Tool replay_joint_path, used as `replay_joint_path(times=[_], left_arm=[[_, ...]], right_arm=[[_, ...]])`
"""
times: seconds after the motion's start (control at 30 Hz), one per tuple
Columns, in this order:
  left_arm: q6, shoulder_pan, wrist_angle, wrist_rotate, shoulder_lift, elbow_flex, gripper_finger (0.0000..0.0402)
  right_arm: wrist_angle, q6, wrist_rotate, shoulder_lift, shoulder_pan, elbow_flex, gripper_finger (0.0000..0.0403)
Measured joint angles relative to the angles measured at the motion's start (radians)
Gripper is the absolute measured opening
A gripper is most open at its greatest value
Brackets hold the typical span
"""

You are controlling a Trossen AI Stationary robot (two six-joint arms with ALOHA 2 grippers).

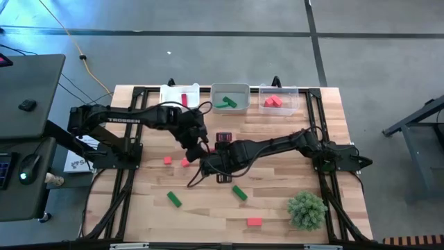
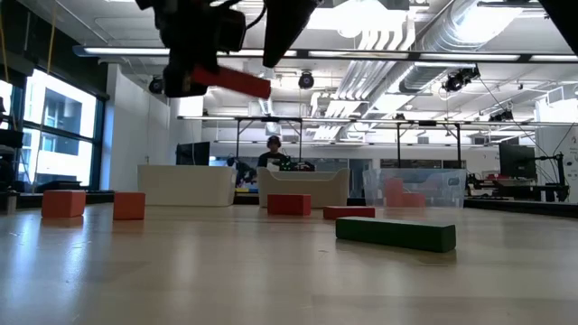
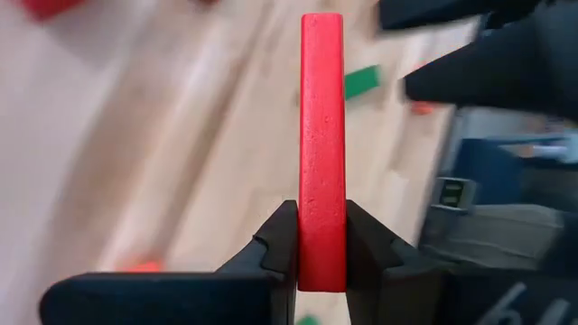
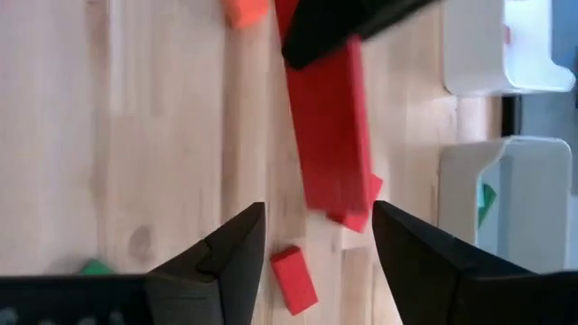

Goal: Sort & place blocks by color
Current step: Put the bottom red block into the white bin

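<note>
My left gripper (image 3: 322, 226) is shut on a crimson bar (image 3: 322, 117), held well above the table's middle (image 1: 198, 142). The bar (image 2: 233, 83) also shows in the low view. My right gripper (image 4: 318, 226) stands open just short of the bar's free end (image 4: 339, 194) and touches nothing; in the high view it is beside the left one (image 1: 207, 165). Flat on the wood lie two coral cubes (image 1: 167, 160) (image 1: 185, 162), two green bars (image 1: 173, 199) (image 1: 239, 192) and a red block (image 1: 254, 222). My left gripper pinches one end of the crimson bar (image 3: 322, 262) between its two fingers, one pad on each long side. The bar sticks out sideways from the fingertips, across the fingers. It is lifted clear of the table and lies nearly level in the low view (image 2: 244, 86).
Three bins stand along the far edge: a white one (image 1: 180, 94), a clear one with green blocks (image 1: 229, 98) and a clear one with red blocks (image 1: 278, 101). A bushy green plant (image 1: 306, 210) stands at the near right. Small red blocks (image 4: 293, 278) lie under the grippers.
</note>
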Motion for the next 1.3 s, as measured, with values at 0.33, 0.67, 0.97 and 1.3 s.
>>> replay_joint_path(times=[0.33, 0.67, 0.97, 1.3], left_arm=[[0.162, 0.105, -0.073, -0.116, 0.001, -0.001, 0.0034], [0.338, 0.287, -0.07, -0.356, 0.001, -0.001, 0.0034], [0.493, 0.475, -0.023, -0.417, 0.001, -0.001, 0.0035], [0.596, 0.656, 0.028, -0.473, 0.022, -0.001, 0.0035]], right_arm=[[-0.022, 0.083, 0.027, 0.0, -0.073, 0.0, 0.0195], [-0.022, 0.221, 0.004, 0.0, -0.17, 0.0, 0.0195], [-0.007, 0.299, -0.051, 0.0, -0.227, 0.0, 0.0195], [0.036, 0.35, -0.091, 0.0, -0.252, 0.0, 0.0195]])
